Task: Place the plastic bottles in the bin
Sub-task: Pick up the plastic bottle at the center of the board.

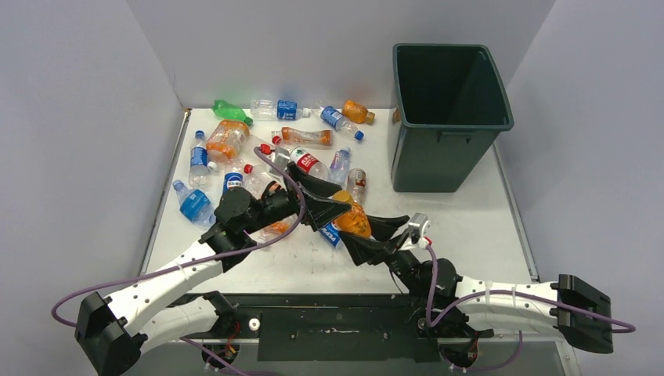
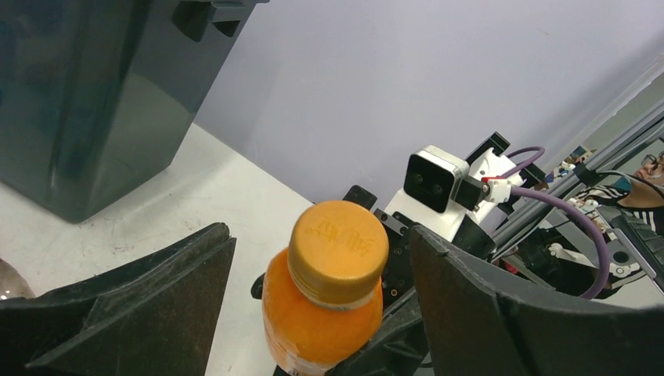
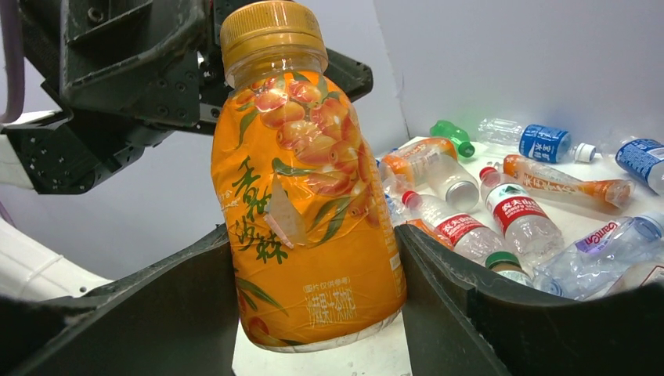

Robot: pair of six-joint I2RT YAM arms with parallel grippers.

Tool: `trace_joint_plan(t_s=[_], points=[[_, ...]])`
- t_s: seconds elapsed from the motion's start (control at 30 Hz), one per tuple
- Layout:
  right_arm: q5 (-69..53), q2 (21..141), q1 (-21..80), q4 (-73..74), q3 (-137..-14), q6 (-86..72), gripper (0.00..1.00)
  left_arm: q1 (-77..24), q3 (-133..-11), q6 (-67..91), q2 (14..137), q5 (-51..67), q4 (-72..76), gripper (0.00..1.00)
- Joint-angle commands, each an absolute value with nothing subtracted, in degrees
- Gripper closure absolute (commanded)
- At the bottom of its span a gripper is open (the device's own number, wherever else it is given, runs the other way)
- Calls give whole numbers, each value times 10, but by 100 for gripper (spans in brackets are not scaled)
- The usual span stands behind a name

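**Jaws: right clamped on the bottle, left spread wide**

Right gripper (image 3: 317,235) jaws press both sides of the orange bottle (image 3: 309,196), held mid-table above the table (image 1: 470,227). Left gripper (image 2: 321,233) jaws gape around its cap without touching it. Likely a handover or carry step. Next, close the left jaws on the bottle and open the right ones. The bottle is squat, with a glossy film label and a ribbed cap. The bin is smooth, rigid and dark green. Other bottles (image 1: 305,137) lie scattered at far left.

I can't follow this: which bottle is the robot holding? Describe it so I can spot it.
From the dark green bin, look to the near middle of the table. There the orange bottle with gold cap sits in the jaws of the right arm, the only bottle lifted clear of the pile.
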State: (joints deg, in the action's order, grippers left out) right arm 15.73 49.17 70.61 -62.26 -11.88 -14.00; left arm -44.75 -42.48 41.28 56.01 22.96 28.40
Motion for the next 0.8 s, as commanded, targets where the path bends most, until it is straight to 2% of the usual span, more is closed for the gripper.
trace_joint_plan(t_s=[0.0,0.03,0.13,0.27,0.3,0.33,0.4,0.47,0.5,0.63,0.77], points=[[174,512,711,-696,-148,-143,95,-456,-431,390,558,233,293,23],[171,518,711,-698,-150,-144,95,-456,-430,389,559,234,293,27],[167,530,713,-704,-156,-146,95,-457,-435,388,562,246,295,53],[159,536,714,-669,-170,-150,94,-457,-431,376,558,247,296,80],[159,530,714,-642,-177,-155,88,-457,-429,373,557,247,295,89],[157,522,714,-603,-192,-160,72,-457,-429,370,555,245,292,100],[163,503,713,-492,-231,-174,29,-457,-430,364,548,227,278,100],[180,486,713,-374,-269,-189,0,-457,-430,355,537,201,262,100],[184,478,714,-328,-285,-193,9,-457,-431,348,531,186,253,100],[225,437,713,-144,-333,-215,10,-456,-448,318,510,117,212,100],[265,384,713,-41,-349,-259,10,-455,-476,287,502,74,186,100]])
